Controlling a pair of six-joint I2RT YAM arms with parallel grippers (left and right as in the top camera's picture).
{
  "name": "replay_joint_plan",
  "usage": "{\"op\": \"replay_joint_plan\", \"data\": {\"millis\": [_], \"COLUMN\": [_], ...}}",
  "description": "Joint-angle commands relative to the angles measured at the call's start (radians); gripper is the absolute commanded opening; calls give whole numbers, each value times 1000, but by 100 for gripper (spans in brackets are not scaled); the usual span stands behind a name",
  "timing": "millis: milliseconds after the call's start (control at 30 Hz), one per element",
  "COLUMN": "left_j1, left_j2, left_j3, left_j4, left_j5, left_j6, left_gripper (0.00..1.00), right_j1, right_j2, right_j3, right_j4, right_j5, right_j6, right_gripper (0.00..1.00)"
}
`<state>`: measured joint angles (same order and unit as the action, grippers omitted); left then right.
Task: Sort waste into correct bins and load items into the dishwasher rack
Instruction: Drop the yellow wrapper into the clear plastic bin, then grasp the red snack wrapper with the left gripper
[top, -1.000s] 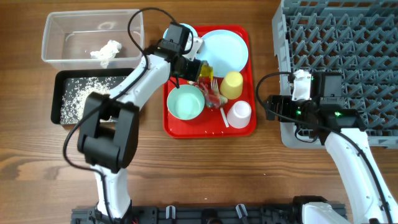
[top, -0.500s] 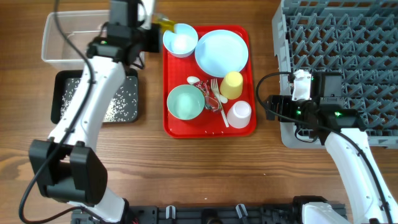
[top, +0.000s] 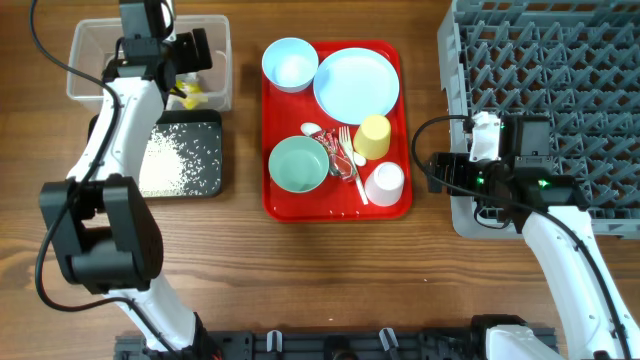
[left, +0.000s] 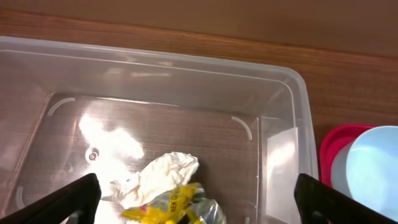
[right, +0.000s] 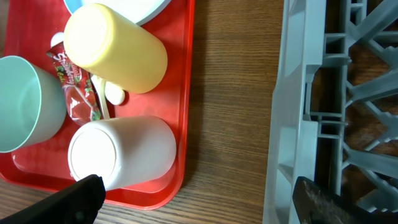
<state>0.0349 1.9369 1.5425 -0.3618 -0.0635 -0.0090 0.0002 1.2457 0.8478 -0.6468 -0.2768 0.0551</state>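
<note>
Left tool (left: 196, 186) hangs over clear tub (left: 186, 62), jaws wide apart, holding nothing. Yellow wrapper (left: 171, 204) falls loose toward the tub floor, over white wrapper (left: 163, 171). Right tool (right: 199, 193) gapes too, empty, between red tray (right: 180, 99) and rack (right: 292, 93). Red wrapper (right: 73, 93) sits on the tray, wedged between bowl (right: 22, 106) and yellow cup (right: 115, 46). Likely feather-light, crinkly, slippery; pinch a raised fold.

A red tray (top: 285, 207), a yellow cup (top: 373, 136), a light blue plate (top: 356, 85) and a grey rack (top: 560, 60) are seen on the brown, wood-grained tabletop (top: 330, 280).
</note>
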Motion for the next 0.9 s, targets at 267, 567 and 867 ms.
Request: {"op": "replay_joint_plan", "data": {"millis": [267,567,867], "left_j1": [-313,-477,-489], "left_j2": [-72,73,216], "left_j3": [14,14,14], "left_j4": [-300,-295,-231], "left_j5": [291,249,254], "left_j6": [176,294,293], "left_gripper": [93,88,77], "right_j1": [0,0,0], "right_j2": [9,9,9], "right_j3": [14,14,14], "right_j4": [5,2,2], "right_j5": [-6,-6,-10], "right_j6": [7,8,8], "right_gripper": [100,100,100]}}
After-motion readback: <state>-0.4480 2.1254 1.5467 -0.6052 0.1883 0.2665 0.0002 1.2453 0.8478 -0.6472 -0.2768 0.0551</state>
